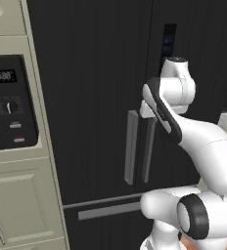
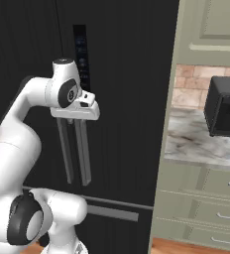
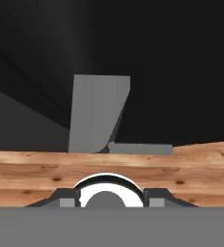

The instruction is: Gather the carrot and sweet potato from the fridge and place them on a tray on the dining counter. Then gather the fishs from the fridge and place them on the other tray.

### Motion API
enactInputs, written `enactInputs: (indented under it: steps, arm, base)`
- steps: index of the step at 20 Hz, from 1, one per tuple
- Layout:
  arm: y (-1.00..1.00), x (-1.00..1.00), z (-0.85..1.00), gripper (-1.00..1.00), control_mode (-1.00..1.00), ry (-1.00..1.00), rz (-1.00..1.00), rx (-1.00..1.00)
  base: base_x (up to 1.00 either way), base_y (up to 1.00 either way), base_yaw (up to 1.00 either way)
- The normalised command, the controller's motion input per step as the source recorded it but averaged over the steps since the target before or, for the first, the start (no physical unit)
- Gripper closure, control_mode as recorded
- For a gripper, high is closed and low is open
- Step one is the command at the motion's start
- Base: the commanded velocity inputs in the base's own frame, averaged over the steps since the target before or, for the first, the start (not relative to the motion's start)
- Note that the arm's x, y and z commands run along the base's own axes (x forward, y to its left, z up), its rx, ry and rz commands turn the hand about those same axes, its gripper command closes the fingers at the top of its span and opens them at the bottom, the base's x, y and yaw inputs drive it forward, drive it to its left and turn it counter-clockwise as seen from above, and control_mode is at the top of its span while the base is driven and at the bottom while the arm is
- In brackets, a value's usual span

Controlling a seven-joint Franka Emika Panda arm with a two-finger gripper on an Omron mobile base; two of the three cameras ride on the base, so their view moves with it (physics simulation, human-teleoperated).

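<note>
Fridge (image 1: 96,73) doors closed, so nothing of the carrot, sweet potato or fish can be seen; first step is getting a door open. Main risk as I judge it: the pincer (image 2: 76,118) sits at the top ends of the two grey handles (image 2: 75,151), which hang just beside each other at the door seam, so it could catch the wrong handle, straddle both, or slip off the top end on the pull. A pull not following the door's arc could also drag the hand off or jam the arm, since the elbow is already folded tight against the base in the lower right of the left base view. Cannot tell if the pincer is gripping a handle or merely closing near it; jaws are hidden behind the white hand in both base views, and the hand view looks down along a handle (image 3: 97,113) to the wood floor (image 3: 46,169) without showing contact. Fridge looks tall, matte black, with a small dark display panel (image 2: 80,49) upper centre of the right base view and a bottom drawer with a grey horizontal bar (image 1: 108,210). Beige oven cabinet (image 1: 17,195) stands on the left of the left base view; a marble desk (image 2: 201,141) with a black appliance (image 2: 226,106) is on the right of the right base view
</note>
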Motion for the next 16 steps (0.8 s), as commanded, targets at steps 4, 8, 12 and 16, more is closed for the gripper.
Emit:
enactInputs:
  steps: [4, 8, 12, 16]
  arm:
    - [0.00, -0.59, -0.04, -1.00, -1.00, -0.13, 0.00, 0.00]
    - [0.04, -0.95, -0.75, -1.00, -1.00, -0.22, -0.06, -0.03]
    - [0.14, -0.16, -0.98, -1.00, -1.00, -0.21, -0.07, -0.07]
    - [0.11, 0.69, -0.25, -1.00, -1.00, 0.12, -0.05, 0.02]
  base:
    - [0.00, 0.00, 0.00]
    - [0.00, 0.00, 0.00]
    - [0.00, 0.00, 0.00]
    - [0.00, 0.00, 0.00]
